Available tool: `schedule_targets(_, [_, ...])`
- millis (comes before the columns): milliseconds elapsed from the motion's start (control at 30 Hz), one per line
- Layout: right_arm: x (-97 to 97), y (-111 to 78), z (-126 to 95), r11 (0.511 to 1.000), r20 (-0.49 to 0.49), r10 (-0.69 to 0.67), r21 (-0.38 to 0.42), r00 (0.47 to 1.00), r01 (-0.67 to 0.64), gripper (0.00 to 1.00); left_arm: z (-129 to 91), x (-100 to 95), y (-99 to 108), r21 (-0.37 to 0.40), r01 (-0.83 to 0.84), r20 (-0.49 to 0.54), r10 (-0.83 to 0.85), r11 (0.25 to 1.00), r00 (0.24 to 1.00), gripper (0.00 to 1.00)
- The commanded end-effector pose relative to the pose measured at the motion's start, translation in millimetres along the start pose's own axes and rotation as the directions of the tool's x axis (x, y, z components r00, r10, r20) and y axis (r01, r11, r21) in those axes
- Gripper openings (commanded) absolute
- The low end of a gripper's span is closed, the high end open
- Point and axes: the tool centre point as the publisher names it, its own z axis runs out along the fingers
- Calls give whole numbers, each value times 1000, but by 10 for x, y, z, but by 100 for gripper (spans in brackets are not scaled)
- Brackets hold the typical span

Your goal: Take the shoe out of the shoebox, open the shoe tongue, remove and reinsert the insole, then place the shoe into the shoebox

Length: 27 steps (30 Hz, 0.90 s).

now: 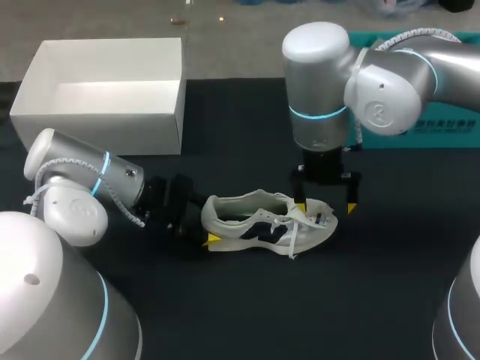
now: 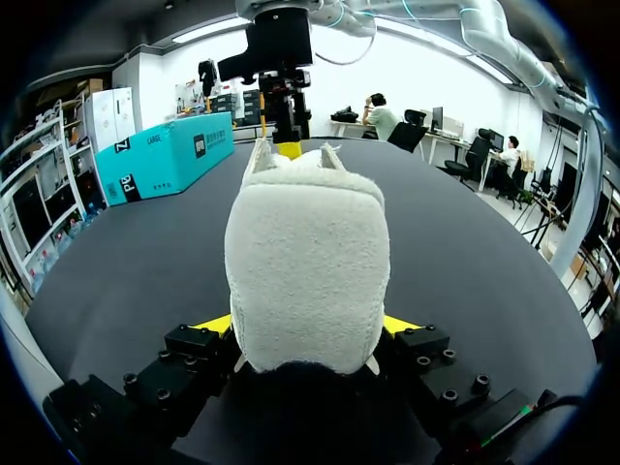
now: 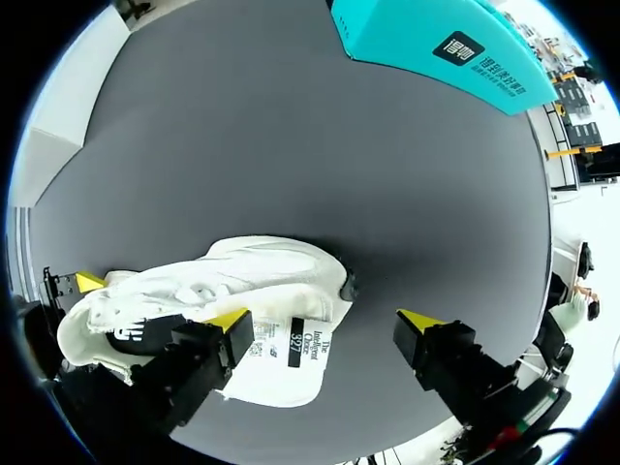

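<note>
The left pincer [image 2: 308, 327] pinches the shoe [image 2: 305, 252] at the heel; the right pincer [image 3: 323, 320] is spread above the tongue [image 3: 298, 347]. The shoe is out of the shoebox [image 1: 105, 120], which stands at ten o'clock; the insole steps seem to remain.

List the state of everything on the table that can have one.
shoebox: open, nothing in it.
shoe: out of the box, standing on its sole, tongue folded forward.
left jaws: shut on the shoe's heel.
right jaws: open, one finger over the tongue, the other clear of the shoe.
teal box: shut.
</note>
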Motion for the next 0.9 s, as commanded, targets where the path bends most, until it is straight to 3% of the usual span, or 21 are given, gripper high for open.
schedule_targets(33, [-70,-129,-196,999,-24,-10,-53,1000,9,100,3,12,-6,-1,0,2,0,1000,1000,0])
schedule_targets(233, [-38,-197,-528,984,-112,-105,-159,988,86,100,3,12,-6,-1,0,2,0,1000,1000,0])
schedule_targets(500, [73,-326,-883,897,-149,-351,-335,924,287,100,3,12,-6,-1,0,2,0,1000,1000,0])
schedule_targets(633, [162,-442,-1010,792,-143,-552,-399,821,463,100,3,12,-6,-1,0,2,0,1000,1000,0])
schedule_targets(700, [232,-484,-1047,707,-139,-672,-413,728,574,100,3,12,-6,-1,0,2,0,1000,1000,0])
schedule_targets(900, [395,-582,-1059,531,-114,-836,-415,537,738,100,3,12,-6,-1,0,2,0,1000,1000,0])
